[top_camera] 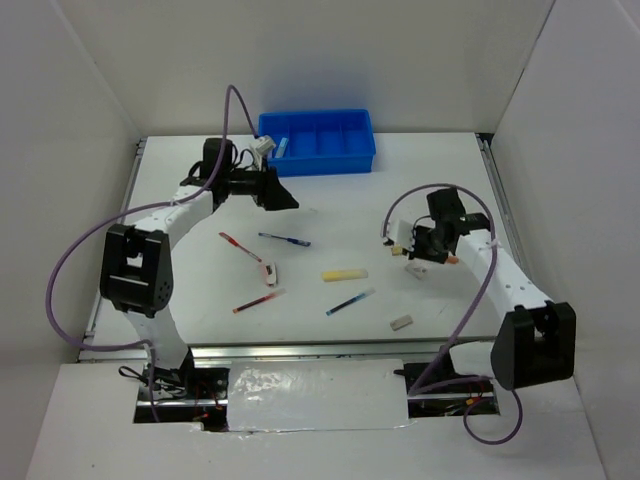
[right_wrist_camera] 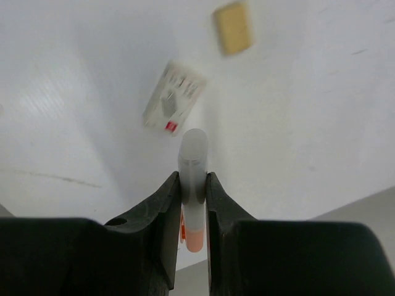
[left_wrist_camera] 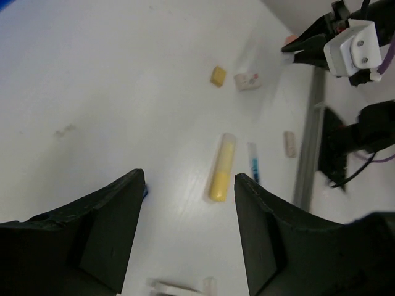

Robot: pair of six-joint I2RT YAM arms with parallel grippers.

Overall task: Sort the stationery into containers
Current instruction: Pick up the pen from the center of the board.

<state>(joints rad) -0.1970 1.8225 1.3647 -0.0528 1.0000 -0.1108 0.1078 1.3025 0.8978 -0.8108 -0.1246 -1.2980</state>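
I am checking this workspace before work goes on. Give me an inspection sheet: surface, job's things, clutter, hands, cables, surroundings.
Surface: white table, no spill seen.
Job's things: blue tray at the far edge. Loose on the table are two red pens, two blue pens, a yellow bar and erasers.
Clutter: nothing seen.
Hands: left hand open, holding nothing; right hand shut on a marker.
Cables: purple cables loop off both arms; none lies on the items.
Surroundings: white walls on three sides.
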